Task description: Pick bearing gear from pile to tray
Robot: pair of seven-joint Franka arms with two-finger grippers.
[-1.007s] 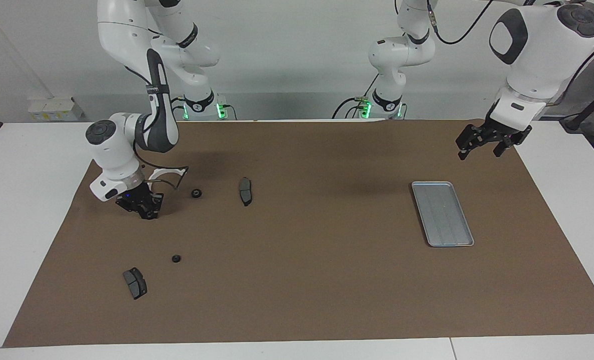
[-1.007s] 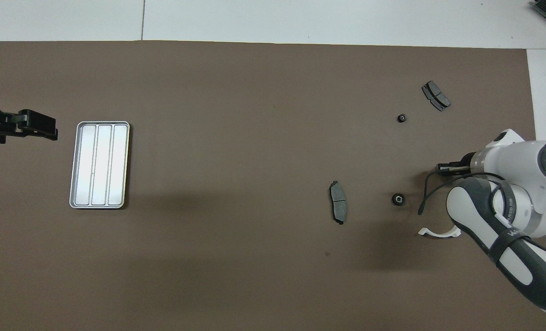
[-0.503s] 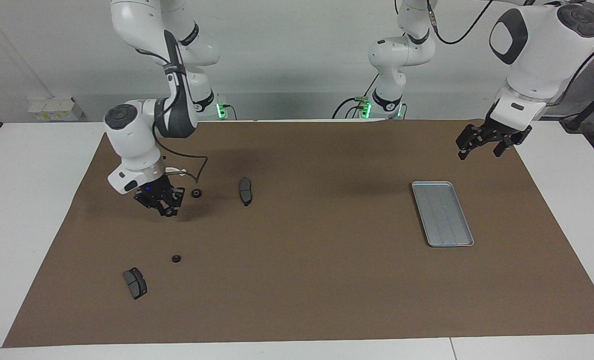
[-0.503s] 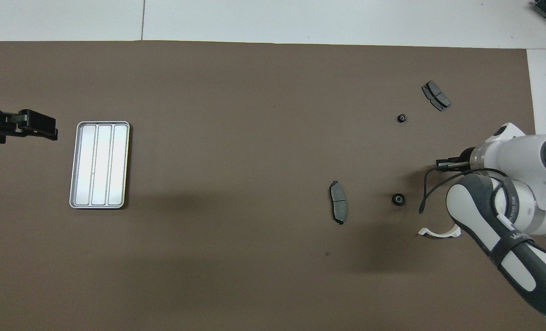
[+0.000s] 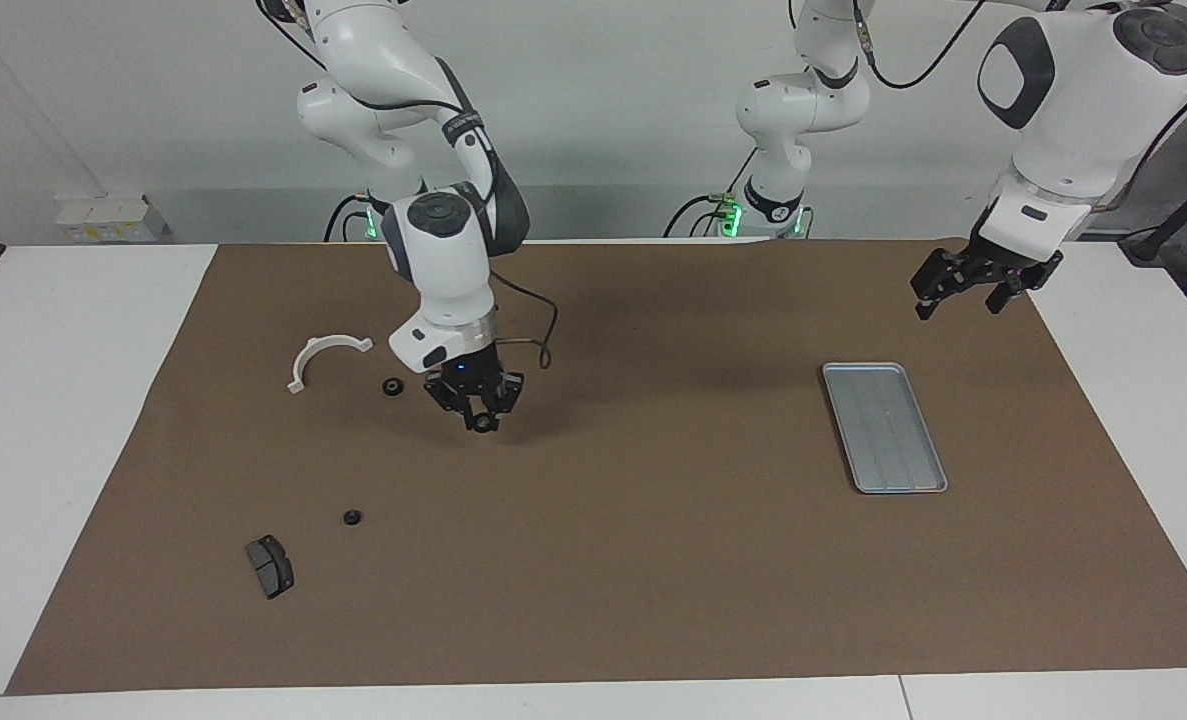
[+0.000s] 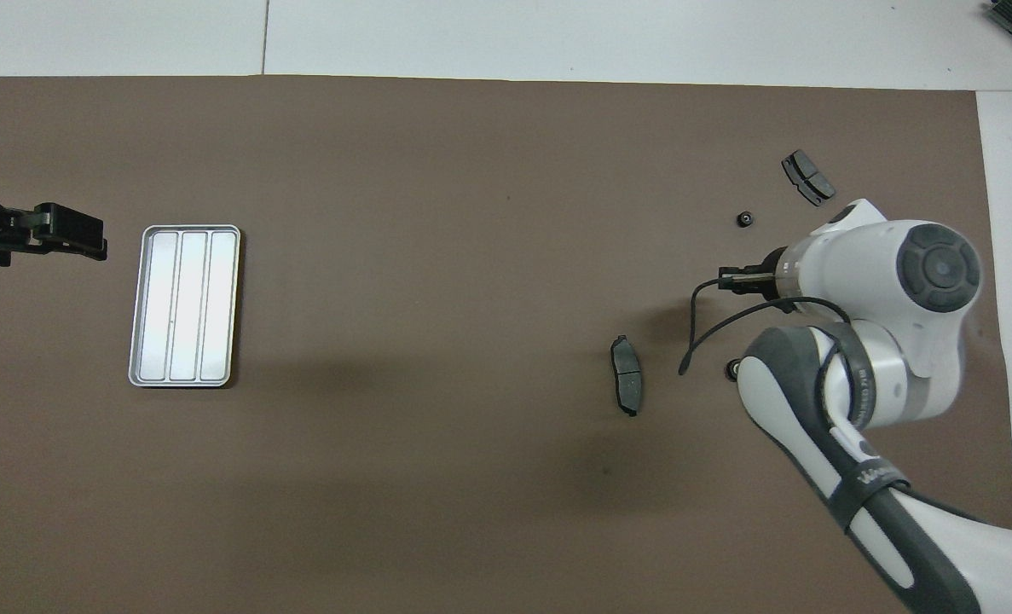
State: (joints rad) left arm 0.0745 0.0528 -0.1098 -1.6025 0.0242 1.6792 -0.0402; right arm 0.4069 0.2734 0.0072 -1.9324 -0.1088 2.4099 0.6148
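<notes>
My right gripper (image 5: pixel 480 418) hangs above the mat, shut on a small black bearing gear (image 5: pixel 481 426) at its fingertips. It covers one dark brake pad of the pile in the facing view; that pad (image 6: pixel 626 386) shows from overhead, where the right gripper (image 6: pixel 729 279) peeks out from under the arm. Two more black rings (image 5: pixel 391 386) (image 5: pixel 352 517), a white curved bracket (image 5: pixel 315 346) and a second brake pad (image 5: pixel 269 566) lie scattered toward the right arm's end. The silver tray (image 5: pixel 883 427) (image 6: pixel 184 305) lies bare toward the left arm's end. My left gripper (image 5: pixel 958 303) (image 6: pixel 88 239) waits open in the air near the tray.
A brown mat (image 5: pixel 653 560) covers most of the white table. From overhead the right arm hides the bracket and part of one ring (image 6: pixel 734 368); the other ring (image 6: pixel 743 219) and the second brake pad (image 6: pixel 806 177) show.
The right gripper rose from the mat beside the white bracket and swung toward the table's middle with the small black gear held. The left arm stayed still.
</notes>
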